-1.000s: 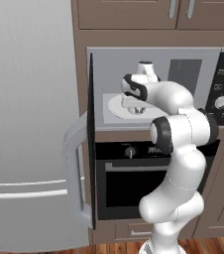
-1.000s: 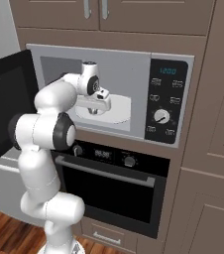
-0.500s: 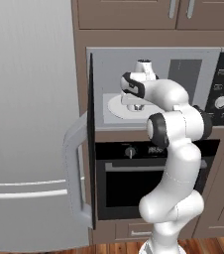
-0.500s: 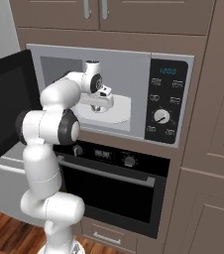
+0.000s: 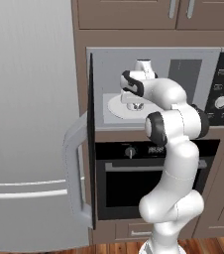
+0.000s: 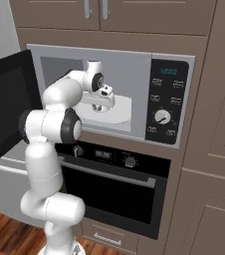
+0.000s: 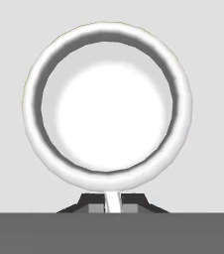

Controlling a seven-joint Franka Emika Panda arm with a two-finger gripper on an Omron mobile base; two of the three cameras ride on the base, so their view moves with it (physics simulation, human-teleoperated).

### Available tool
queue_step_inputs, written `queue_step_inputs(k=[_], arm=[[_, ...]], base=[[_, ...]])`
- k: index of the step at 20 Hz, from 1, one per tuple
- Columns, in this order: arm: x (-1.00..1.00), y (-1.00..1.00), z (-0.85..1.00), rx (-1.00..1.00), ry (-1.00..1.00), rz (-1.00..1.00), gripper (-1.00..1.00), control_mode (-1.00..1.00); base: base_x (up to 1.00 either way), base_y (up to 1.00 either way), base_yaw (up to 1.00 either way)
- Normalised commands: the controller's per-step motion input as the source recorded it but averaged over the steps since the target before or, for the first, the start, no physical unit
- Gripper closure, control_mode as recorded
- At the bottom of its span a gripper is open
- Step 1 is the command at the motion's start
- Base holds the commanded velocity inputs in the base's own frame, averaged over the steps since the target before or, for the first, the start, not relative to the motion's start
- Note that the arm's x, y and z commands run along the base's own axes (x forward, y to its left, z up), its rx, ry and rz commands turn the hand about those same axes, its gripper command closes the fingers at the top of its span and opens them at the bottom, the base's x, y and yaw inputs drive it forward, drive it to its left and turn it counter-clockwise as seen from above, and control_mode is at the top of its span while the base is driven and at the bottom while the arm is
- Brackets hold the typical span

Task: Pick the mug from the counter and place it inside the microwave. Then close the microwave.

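The gripper (image 7: 112,201) is clamping the mug (image 7: 107,106) by its handle over the microwave (image 6: 170,64) turntable (image 6: 119,112), release and door-closing remaining.

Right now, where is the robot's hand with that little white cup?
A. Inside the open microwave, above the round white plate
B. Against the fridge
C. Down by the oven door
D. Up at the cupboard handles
A: the gripper reaches into the microwave cavity over the turntable, its door swung open, and the hand view looks straight down into the mug pinched at the handle.
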Motion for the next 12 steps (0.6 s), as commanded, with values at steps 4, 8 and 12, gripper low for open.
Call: queue_step_inputs(k=[4, 8, 12], arm=[[0.00, 0.00, 0.00, 0.00, 0.00, 0.00, -1.00, -1.00], [-0.02, 0.00, 0.00, 0.00, 0.00, 0.00, -1.00, -1.00], [-0.42, 0.00, 0.00, 0.00, 0.00, 0.00, -1.00, -1.00]], base=[[0.00, 0.00, 0.00], [0.00, 0.00, 0.00], [0.00, 0.00, 0.00]])
